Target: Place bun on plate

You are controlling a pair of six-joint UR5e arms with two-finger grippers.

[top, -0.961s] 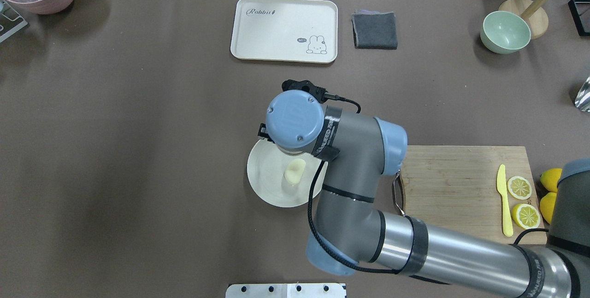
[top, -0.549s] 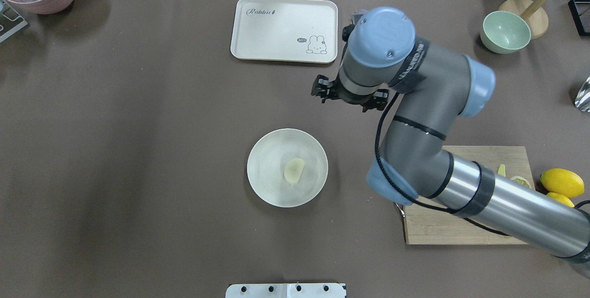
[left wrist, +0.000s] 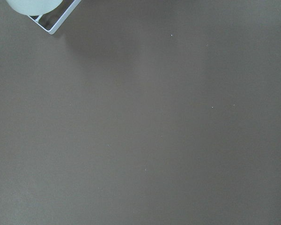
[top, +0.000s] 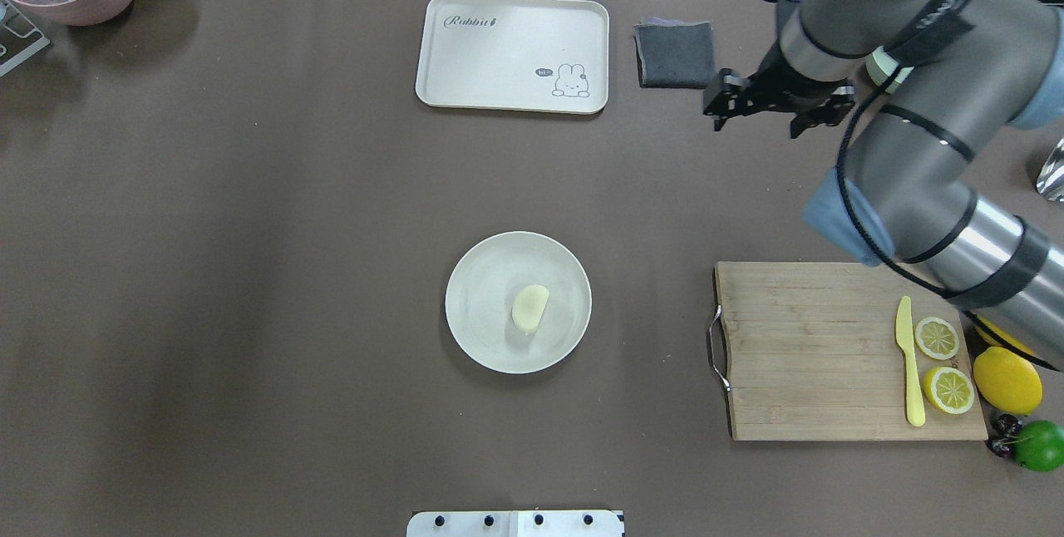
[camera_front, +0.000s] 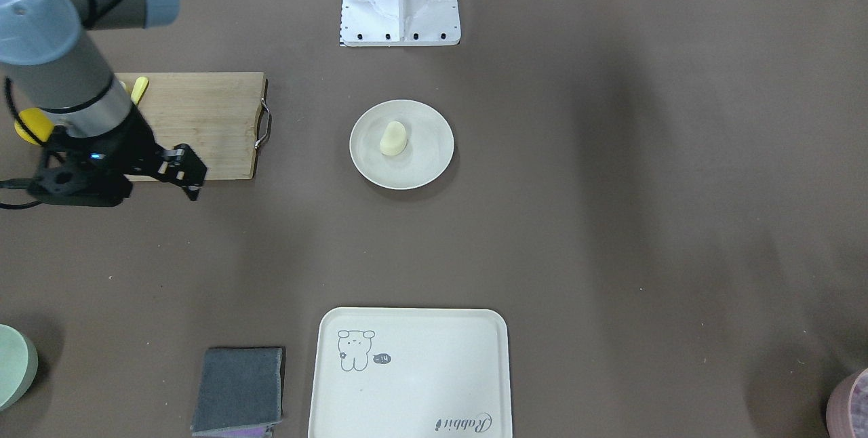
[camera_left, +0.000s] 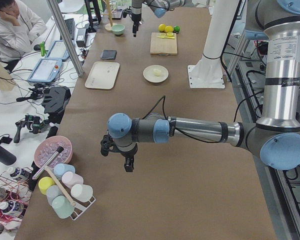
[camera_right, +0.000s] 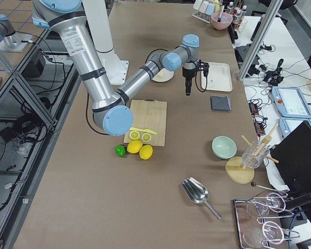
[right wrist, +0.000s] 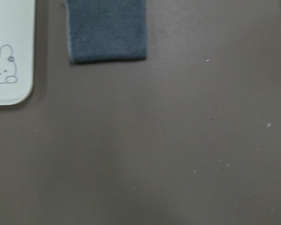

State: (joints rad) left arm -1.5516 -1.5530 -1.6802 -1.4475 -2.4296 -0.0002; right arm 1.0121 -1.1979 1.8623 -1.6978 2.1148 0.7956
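One bun (top: 529, 307) is lying on the plate (top: 482, 337), slightly right of its centre in the overhead view, with nothing touching it. The plate is sitting mid-table on the brown cover, well apart from both arms.

The right gripper (top: 771, 105) is hanging above the table at the far right, just beside the grey cloth (top: 675, 55), fingers pointing down. The jaws are standing wide apart and carrying nothing. The right wrist view is looking at that cloth and a corner of the cream tray (right wrist: 9, 70), with bare cover below.

The left gripper (camera_left: 127, 162) is showing only in the left side view, pointing down over bare table near the cup rack (camera_left: 65, 195). I cannot tell how far its jaws are parted. The left wrist view is showing only brown cover and a corner of that rack.

The cutting board (top: 815, 354) is lying to the right of the plate and not touching it. It is carrying a yellow knife (top: 910, 362) and two lemon slices (top: 937, 337). Two whole lemons (top: 1007, 381) and a lime (top: 1039, 445) are sitting just off its right edge.
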